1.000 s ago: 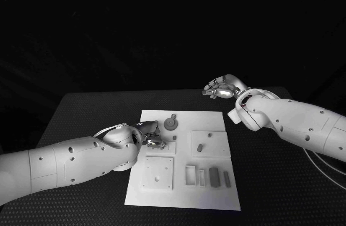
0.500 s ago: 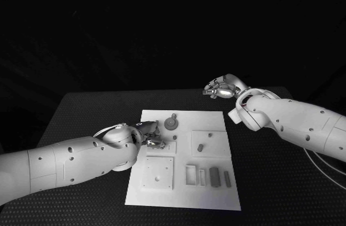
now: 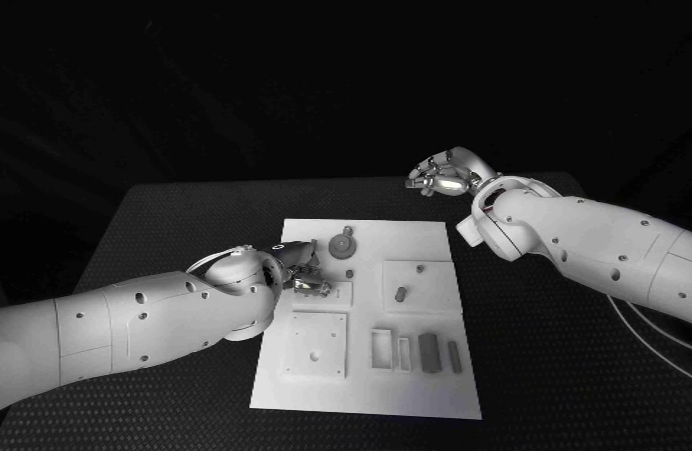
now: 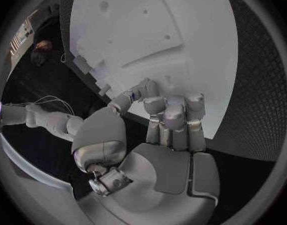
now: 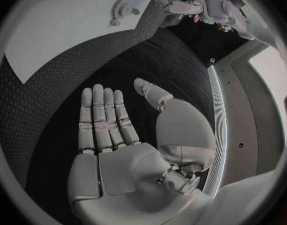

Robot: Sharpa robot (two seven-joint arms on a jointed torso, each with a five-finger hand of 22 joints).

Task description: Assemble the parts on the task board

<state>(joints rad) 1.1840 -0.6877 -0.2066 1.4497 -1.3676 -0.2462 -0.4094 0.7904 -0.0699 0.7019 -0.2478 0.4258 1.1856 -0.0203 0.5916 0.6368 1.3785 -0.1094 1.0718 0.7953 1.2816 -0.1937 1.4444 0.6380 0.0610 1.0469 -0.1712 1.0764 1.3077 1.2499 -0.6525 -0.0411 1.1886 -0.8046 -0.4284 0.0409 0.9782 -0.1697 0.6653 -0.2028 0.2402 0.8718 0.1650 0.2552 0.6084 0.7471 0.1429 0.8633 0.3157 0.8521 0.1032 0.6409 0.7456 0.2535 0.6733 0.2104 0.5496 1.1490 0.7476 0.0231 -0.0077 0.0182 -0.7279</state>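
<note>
Silver fingers of the left hand are curled onto the task board, seemingly gripping something. Well apart, the right hand is held flat and released.

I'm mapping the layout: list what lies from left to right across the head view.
Left robot hand at the task board's left edge → round part → small part on the task board → right robot hand, off the board.

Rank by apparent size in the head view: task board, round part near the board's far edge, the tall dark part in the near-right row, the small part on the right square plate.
1. task board
2. round part
3. tall dark part, close to the round part, so that order is unsure
4. small part on the right square plate
</note>
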